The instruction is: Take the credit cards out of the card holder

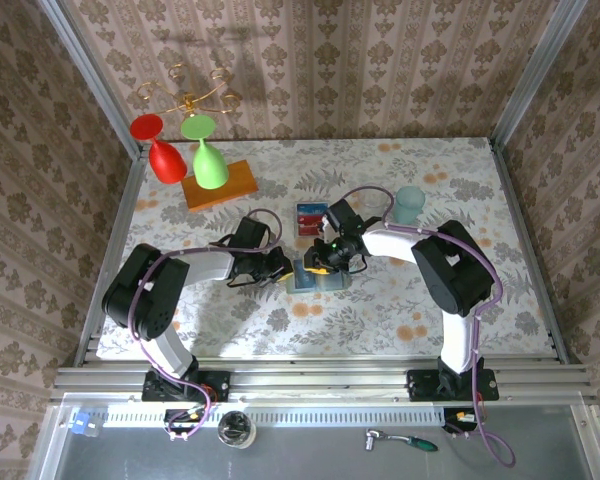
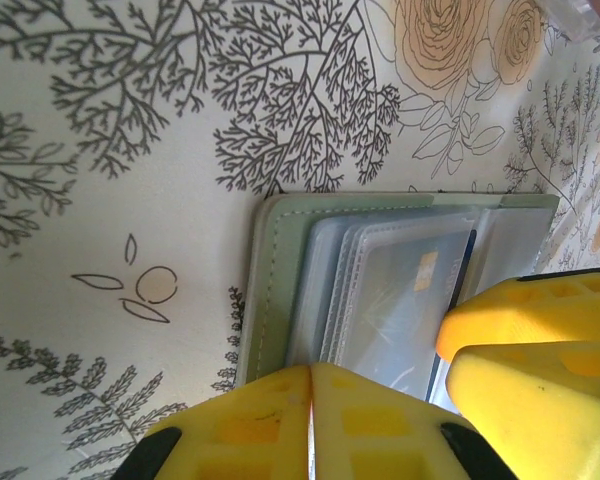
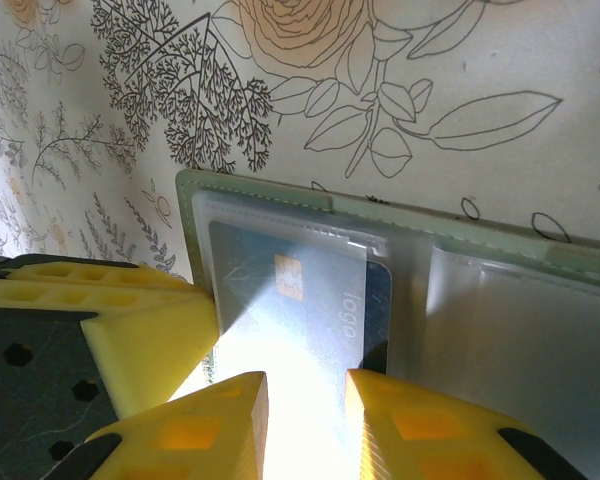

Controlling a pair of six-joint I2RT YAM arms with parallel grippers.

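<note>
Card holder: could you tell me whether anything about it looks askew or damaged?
Nothing stands out: the pale sage-green folding card holder lies open and flat on the floral tablecloth, with a dark rectangular chip card tucked squarely inside.

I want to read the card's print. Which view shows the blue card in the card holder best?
Right wrist: the blue card lies close, chip and lettering legible. Left wrist shows it dimly behind clear sleeves; top external shows the card holder too small to tell.
</note>
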